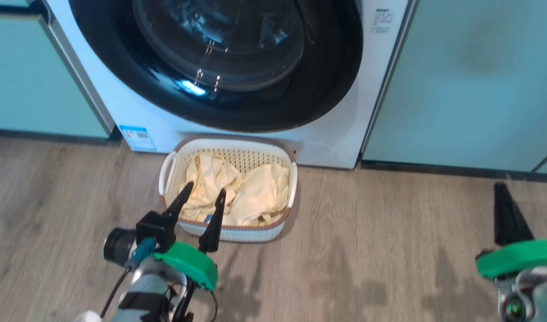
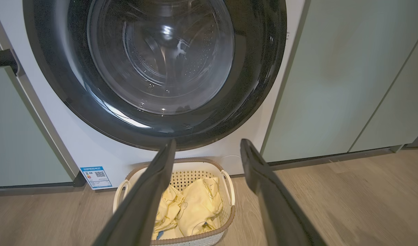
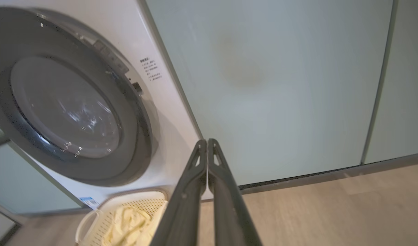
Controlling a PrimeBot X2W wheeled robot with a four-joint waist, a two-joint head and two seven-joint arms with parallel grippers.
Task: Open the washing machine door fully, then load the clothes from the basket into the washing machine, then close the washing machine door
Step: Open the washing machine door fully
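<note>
The white washing machine (image 1: 135, 116) stands between pale-green cabinets, its round black door (image 1: 220, 62) slightly ajar at its right edge. On the floor right before it sits the cream basket (image 1: 229, 230) holding pale yellow clothes (image 1: 255, 197). My left gripper (image 1: 205, 193) hangs open over the basket's near left part, nothing between its fingers; in its wrist view the door (image 2: 154, 68) and basket (image 2: 226, 184) lie ahead. My right gripper (image 1: 501, 188) is shut and empty, off to the right above the floor, fingers (image 3: 209, 160) pressed together facing a cabinet panel.
Pale-green cabinet doors flank the washer on the left (image 1: 27, 76) and right (image 1: 470, 80). A blue label sticker (image 1: 138, 136) sits low on the washer's front. Wood-look floor (image 1: 380, 250) spreads around the basket.
</note>
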